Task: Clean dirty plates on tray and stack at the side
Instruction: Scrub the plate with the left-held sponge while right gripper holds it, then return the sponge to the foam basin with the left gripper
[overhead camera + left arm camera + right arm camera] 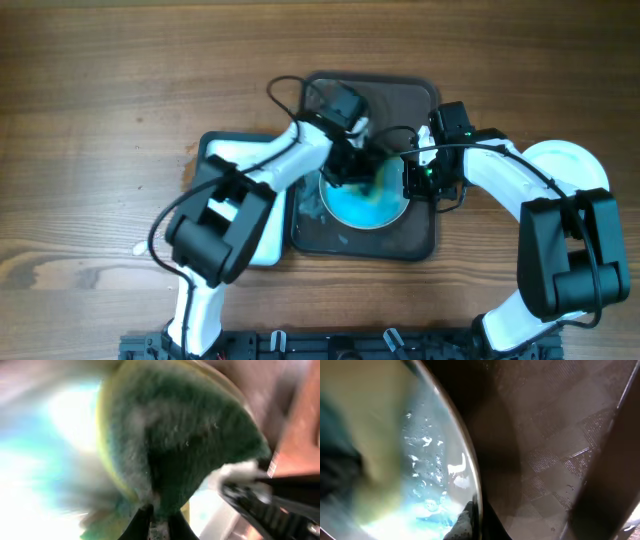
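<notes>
Dark tray (400, 96) bears plate (366, 206), right jaws on rim, left jaws gripping sponge (185, 435).

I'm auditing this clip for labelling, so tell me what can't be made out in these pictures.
- Overhead: the left arm covers the smeared plate's upper part, hiding where it is being scrubbed.
- Left wrist: motion blur smears the sponge and everything behind it.
- Right wrist: frame edges cut off the plate; the sponge is a blur.
- Overhead: the right arm overlaps the side plate, so how many are stacked cannot be told.
</notes>
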Motion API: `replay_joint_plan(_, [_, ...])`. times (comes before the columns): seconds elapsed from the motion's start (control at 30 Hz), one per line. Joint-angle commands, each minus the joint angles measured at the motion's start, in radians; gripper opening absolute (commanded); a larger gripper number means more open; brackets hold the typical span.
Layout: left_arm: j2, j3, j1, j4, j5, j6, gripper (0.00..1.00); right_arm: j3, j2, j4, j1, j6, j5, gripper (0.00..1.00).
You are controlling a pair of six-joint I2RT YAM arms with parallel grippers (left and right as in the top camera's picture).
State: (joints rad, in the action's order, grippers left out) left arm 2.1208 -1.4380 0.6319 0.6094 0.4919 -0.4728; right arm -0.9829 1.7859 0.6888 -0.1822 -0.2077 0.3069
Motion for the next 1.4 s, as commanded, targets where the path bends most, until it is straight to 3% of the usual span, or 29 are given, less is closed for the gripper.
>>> replay_joint_plan(0.0, [0.053,0.013,0.084,0.021,0.149,0.022,0.04,0.01,0.032,0.006,-0.01,0.021,-0.05,0.04])
replay_joint_plan(0.1, [0.052,0.013,0.088,0.111,0.168,0.084,0.04,0.01,0.032,0.008,-0.01,0.022,-0.05,0.04])
replay_joint_plan(0.2, [0.05,0.013,0.058,0.213,0.094,0.106,0.04,0.01,0.032,0.008,-0.01,0.022,-0.05,0.04])
replay_joint_plan(0.43, [-0.068,0.013,-0.105,0.37,-0.285,0.042,0.04,0.01,0.032,0.008,-0.01,0.021,-0.05,0.04])
replay_joint_plan(0.73, [-0.443,0.013,-0.205,0.402,-0.218,0.02,0.04,0.01,0.032,0.012,-0.01,0.021,-0.05,0.04])
replay_joint_plan(0.87, [-0.525,0.024,-0.332,0.607,-0.539,-0.064,0.04,0.01,0.032,0.011,-0.01,0.021,-0.05,0.04])
replay_joint_plan(1.0, [-0.52,0.242,-0.446,0.486,-0.576,-0.113,0.04,0.01,0.032,0.008,-0.01,0.022,-0.051,0.04])
replay_joint_plan(1.13, [-0.52,0.39,-0.465,0.318,-0.533,-0.106,0.06,0.006,0.032,-0.045,-0.01,-0.016,-0.051,0.04])
replay_joint_plan(1.2, [-0.529,0.381,-0.457,0.315,-0.493,-0.062,0.13,-0.01,0.014,-0.027,-0.01,-0.068,-0.051,0.04])
replay_joint_plan(1.27, [-0.548,0.351,-0.458,0.346,-0.474,-0.032,0.36,-0.042,-0.043,0.009,-0.019,-0.069,-0.064,0.04])
replay_joint_plan(1.3, [-0.567,0.323,-0.461,0.376,-0.474,-0.029,0.56,-0.066,-0.094,0.035,-0.032,-0.055,-0.093,0.04])
replay_joint_plan(1.37, [-0.619,0.267,-0.478,0.419,-0.473,-0.029,0.66,-0.126,-0.206,0.097,-0.073,-0.015,-0.18,0.04])
